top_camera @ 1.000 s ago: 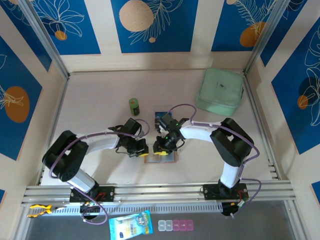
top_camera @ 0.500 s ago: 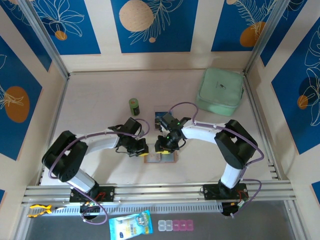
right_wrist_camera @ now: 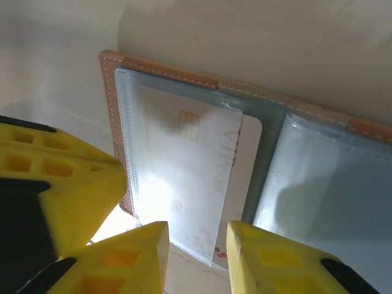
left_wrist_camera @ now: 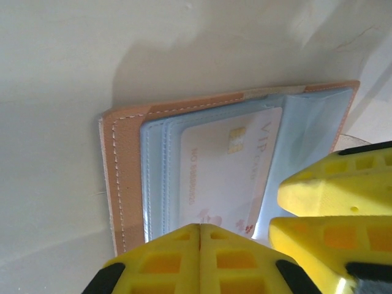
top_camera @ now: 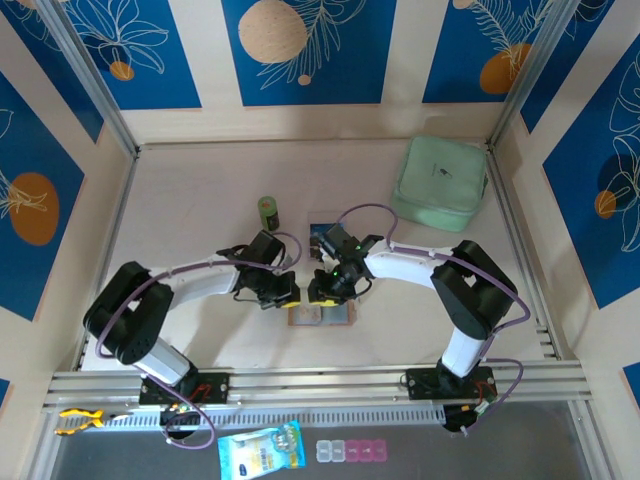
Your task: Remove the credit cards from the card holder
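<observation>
The card holder (top_camera: 322,315) lies open and flat on the table near the front edge, at the middle, grey pockets up. A pale pink card (right_wrist_camera: 190,165) sits in its left pocket, one side poking out toward the fold. The left gripper (top_camera: 287,291) is at the holder's left edge, its jaws pressed fully together. The right gripper (top_camera: 322,293) hangs just beside it over the card's edge, jaws narrowly apart and gripping nothing. A dark card (top_camera: 322,233) lies farther back, and a mint-green case (top_camera: 440,182) sits at the far right.
</observation>
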{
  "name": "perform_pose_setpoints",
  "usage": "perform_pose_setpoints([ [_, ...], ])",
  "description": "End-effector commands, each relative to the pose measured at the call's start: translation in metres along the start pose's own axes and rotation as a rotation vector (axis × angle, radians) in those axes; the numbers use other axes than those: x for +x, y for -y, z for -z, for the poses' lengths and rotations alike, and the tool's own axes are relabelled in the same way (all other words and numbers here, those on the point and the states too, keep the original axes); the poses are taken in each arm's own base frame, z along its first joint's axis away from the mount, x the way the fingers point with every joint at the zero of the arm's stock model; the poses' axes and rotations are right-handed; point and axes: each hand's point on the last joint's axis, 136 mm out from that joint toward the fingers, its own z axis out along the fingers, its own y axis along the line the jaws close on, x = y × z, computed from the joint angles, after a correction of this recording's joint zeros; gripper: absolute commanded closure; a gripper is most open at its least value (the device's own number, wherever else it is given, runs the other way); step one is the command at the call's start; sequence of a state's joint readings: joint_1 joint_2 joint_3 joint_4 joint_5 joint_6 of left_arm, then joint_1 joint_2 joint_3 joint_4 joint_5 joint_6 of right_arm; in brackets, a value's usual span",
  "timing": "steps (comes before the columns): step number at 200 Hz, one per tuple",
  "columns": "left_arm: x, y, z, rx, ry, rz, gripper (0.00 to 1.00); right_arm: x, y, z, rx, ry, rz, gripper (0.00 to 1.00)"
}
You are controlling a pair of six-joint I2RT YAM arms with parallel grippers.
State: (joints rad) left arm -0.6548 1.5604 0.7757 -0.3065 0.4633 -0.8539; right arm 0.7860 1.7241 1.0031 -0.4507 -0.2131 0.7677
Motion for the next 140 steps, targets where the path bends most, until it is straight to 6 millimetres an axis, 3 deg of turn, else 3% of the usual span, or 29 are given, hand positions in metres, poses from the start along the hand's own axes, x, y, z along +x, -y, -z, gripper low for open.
perform_pose_setpoints([
  [1,0.007,-0.011,-0.009,-0.027,-0.033,-0.005,0.93,0.002,-0.002,-0.002,-0.025,-0.017,-0.013,0.68],
  [65,0.015,-0.031,-0.016,-0.083,-0.053,0.021,0.94,0.002,0.003,-0.007,-0.016,-0.028,-0.020,0.72],
  [140,0.015,-0.030,-0.015,-0.080,-0.049,0.020,0.94,0.003,0.007,-0.016,-0.015,-0.055,-0.032,0.74],
])
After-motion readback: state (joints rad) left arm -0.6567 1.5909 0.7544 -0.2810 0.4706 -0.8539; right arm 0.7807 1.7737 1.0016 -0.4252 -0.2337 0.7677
